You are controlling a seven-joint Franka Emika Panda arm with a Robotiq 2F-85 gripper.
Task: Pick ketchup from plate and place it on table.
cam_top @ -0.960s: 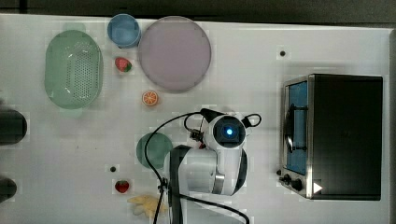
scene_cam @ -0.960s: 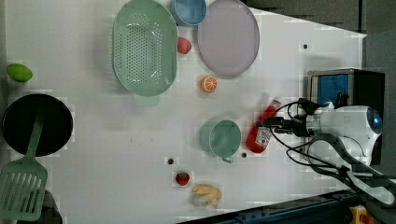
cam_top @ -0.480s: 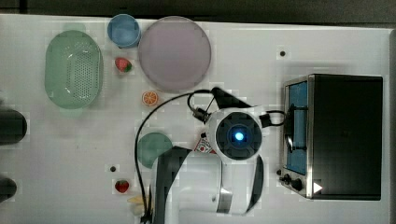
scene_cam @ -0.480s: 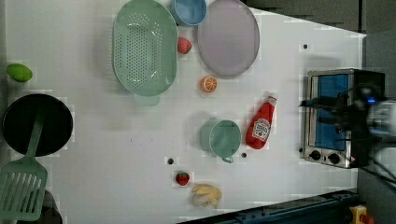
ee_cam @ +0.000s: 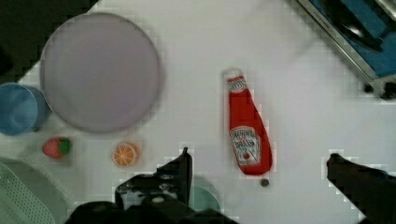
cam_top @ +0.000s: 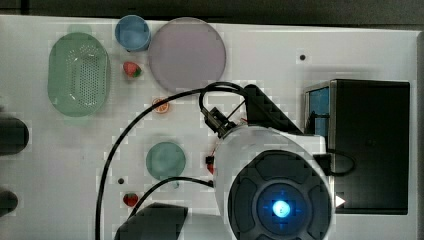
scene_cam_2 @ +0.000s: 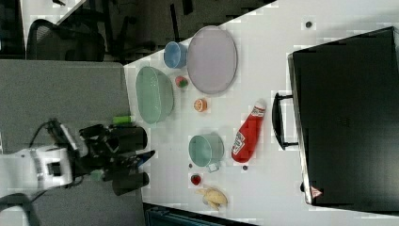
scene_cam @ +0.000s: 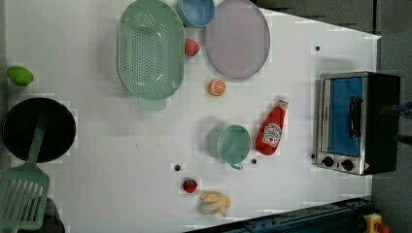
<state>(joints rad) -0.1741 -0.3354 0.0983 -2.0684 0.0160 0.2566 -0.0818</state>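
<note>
From my wrist camera I see the tool (ee_cam: 257, 161) with its two fingers (ee_cam: 180, 170) spread wide apart and nothing between them. It hangs above the desk (ee_cam: 303, 93), clear of everything.

Under it lies the ketchup (ee_cam: 245, 128), flat on its side on the bare desk, with the white cap pointing toward the plate's side. In the left view the ketchup (scene_cam: 273, 127) rests between the teal cup (scene_cam: 233, 143) and the toaster oven (scene_cam: 357, 121), just beside the cup, not touching either one. A small dark hole (scene_cam: 253, 161) in the desk is near the bottle's base.

Further from the tool, a halved orange (ee_cam: 125, 154) sits near the plate's edge, and a strawberry (ee_cam: 56, 147) lies beside it. The plate (ee_cam: 100, 70) is well apart from the ketchup and I see nothing on it. A blue bowl (ee_cam: 18, 107) stands just beside the plate, and the green colander (scene_cam: 150, 48) lies next to the bowl.

In the right view the arm (scene_cam_2: 42, 167) is off the desk's edge on the right view's left, far from the ketchup (scene_cam_2: 248, 132).
</note>
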